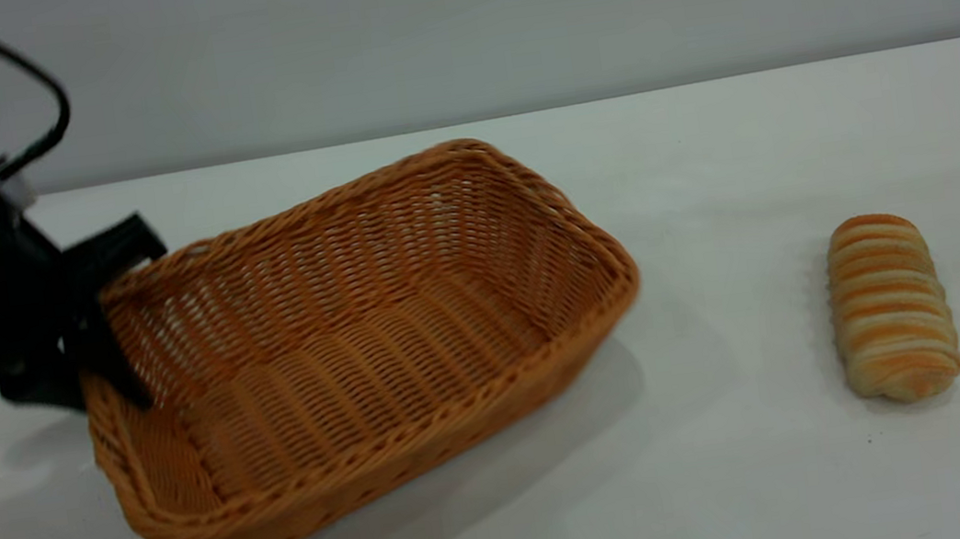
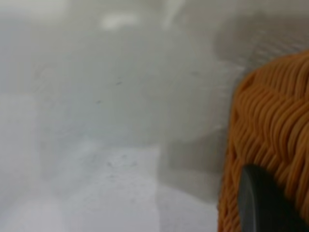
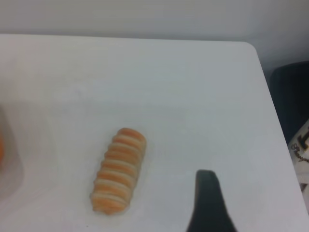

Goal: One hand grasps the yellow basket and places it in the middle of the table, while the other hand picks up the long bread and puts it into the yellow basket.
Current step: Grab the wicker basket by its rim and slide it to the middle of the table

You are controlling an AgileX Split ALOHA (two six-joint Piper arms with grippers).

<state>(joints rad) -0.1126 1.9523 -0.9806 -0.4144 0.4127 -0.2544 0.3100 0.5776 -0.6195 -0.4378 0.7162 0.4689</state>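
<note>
Left hand [image 1: 101,315] on yellow basket [image 1: 360,341] rim.

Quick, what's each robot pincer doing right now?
Left pincer: closed on the yellow basket rim, basket tilted.
Right pincer: holding nothing, above the table near the long bread; open or closed cannot be told.

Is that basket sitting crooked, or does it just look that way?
The yellow basket is tilted: the left gripper clamps its left rim, jaws astride the wall, so that end rides higher. The long bread lies flat on the table.
</note>
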